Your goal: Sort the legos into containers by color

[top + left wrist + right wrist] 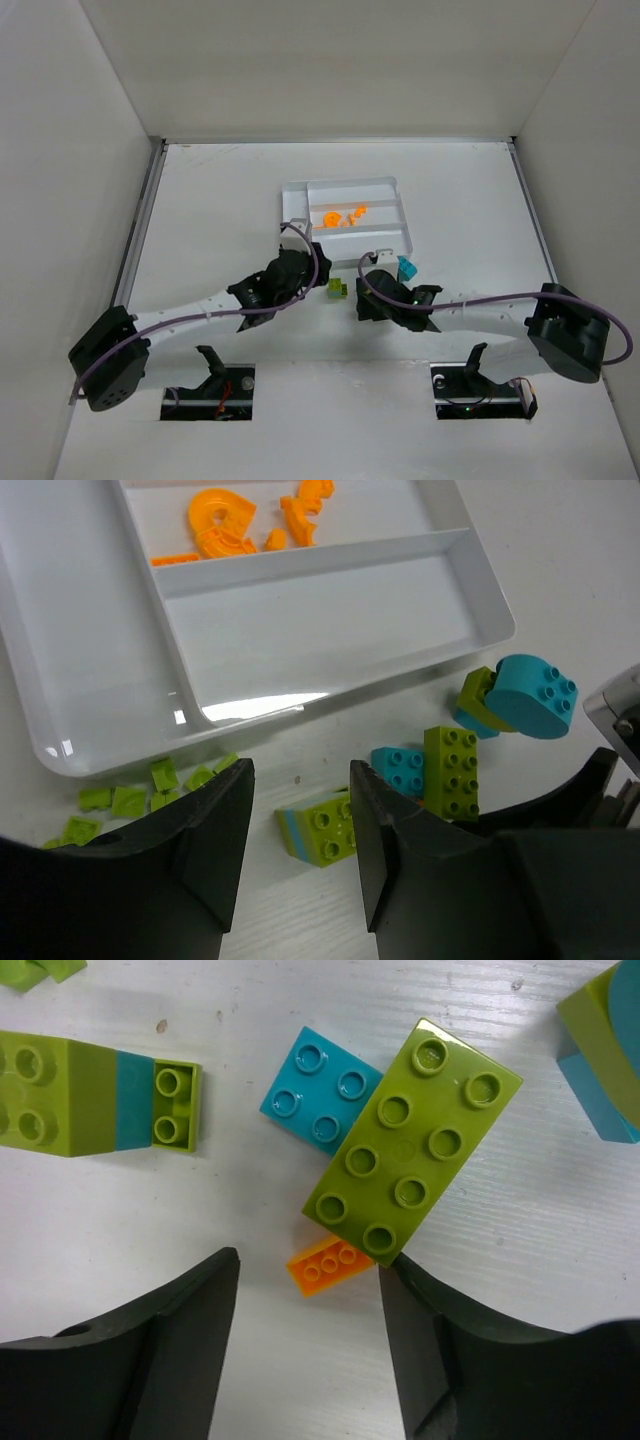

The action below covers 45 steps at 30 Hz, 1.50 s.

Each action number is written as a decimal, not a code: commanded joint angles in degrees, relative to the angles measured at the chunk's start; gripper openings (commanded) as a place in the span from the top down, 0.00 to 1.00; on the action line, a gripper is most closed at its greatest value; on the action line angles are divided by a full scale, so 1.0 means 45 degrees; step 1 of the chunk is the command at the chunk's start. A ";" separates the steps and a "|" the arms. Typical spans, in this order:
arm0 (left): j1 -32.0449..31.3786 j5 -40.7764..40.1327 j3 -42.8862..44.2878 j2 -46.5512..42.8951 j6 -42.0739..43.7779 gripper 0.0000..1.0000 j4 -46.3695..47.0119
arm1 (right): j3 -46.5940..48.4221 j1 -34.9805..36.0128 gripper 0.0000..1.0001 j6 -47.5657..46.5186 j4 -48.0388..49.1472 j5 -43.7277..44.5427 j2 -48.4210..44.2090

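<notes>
Right tool (310,1280) hangs open over an orange lego (330,1263), long axis slanting up-right, one end hidden under the lime brick (413,1140).

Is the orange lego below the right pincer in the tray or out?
Out: the small orange plastic lego lies on the table, against a lime green brick.

Plain white walls (340,60) close in a white table (220,190) on three sides; a metal strip (141,225) lines its left edge; even, soft light
</notes>
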 commanded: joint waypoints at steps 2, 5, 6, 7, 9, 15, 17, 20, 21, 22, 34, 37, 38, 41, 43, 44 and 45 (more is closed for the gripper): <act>-0.0907 -0.1107 -0.0720 -0.1205 -0.0248 0.60 -0.0264 | 0.0725 0.0354 0.44 0.0176 -0.0390 0.0643 0.0370; -0.1357 -0.1714 -0.0877 -0.1674 -0.0248 0.60 -0.0732 | 0.0960 0.0569 0.44 0.0157 -0.0684 0.0858 0.0780; -0.1436 -0.1832 -0.0897 -0.1753 -0.0268 0.60 -0.0831 | 0.1019 0.0609 0.44 0.0156 -0.0762 0.0878 0.0898; -0.1533 -0.1988 -0.0936 -0.1870 -0.0307 0.60 -0.0928 | 0.1077 0.0667 0.47 0.0156 -0.0860 0.0897 0.0957; -0.1651 -0.2029 -0.0917 -0.1968 -0.0326 0.60 -0.1007 | 0.1156 0.0804 0.52 0.0215 -0.1094 0.0937 0.0957; -0.2373 -0.2281 -0.0897 -0.1677 -0.0404 0.57 -0.1125 | 0.1000 0.0882 0.70 0.0273 -0.1173 0.1385 0.0549; -0.2627 -0.2399 -0.0800 -0.1443 -0.0366 0.57 -0.1144 | 0.0864 0.0921 0.70 0.0371 -0.1232 0.1444 0.0023; -0.3134 -0.2536 -0.0683 -0.1130 -0.0404 0.55 -0.0969 | 0.0494 0.0902 0.70 0.0410 -0.1446 0.1445 -0.1108; -0.3310 -0.2575 -0.0586 -0.0936 -0.0385 0.55 -0.0833 | 0.0357 0.0863 0.70 0.0449 -0.1582 0.1445 -0.1558; -0.3447 -0.2595 -0.0449 -0.0663 -0.0308 0.55 -0.0677 | 0.0220 0.0805 0.70 0.0488 -0.1699 0.1445 -0.1949; -0.5284 -0.2751 0.1153 0.2501 0.0903 0.51 0.0807 | -0.0055 -0.3079 0.70 -0.1151 -0.0667 0.0821 -0.5234; -0.5206 -0.2635 0.1406 0.3536 0.1099 0.51 0.1315 | 0.0101 -0.3920 0.70 -0.1386 -0.0042 0.0099 -0.5176; -0.5206 -0.2595 0.1523 0.3926 0.1196 0.51 0.1491 | 0.0179 -0.4116 0.70 -0.1444 0.0192 -0.0193 -0.5176; -0.5245 -0.2458 0.1719 0.5040 0.1625 0.53 0.2349 | 0.0335 -0.4332 0.70 -0.1562 0.0623 -0.0508 -0.5156; -0.5207 -0.2458 0.1817 0.5665 0.1724 0.54 0.2741 | 0.0491 -0.4352 0.70 -0.1620 0.0643 -0.0567 -0.5098; -0.5187 -0.2420 0.1876 0.5939 0.1763 0.55 0.2859 | 0.0531 -0.4352 0.70 -0.1679 0.0701 -0.0587 -0.5078; -0.5167 -0.2342 0.1973 0.6193 0.1802 0.55 0.2956 | 0.0550 -0.4352 0.70 -0.1718 0.0740 -0.0606 -0.5039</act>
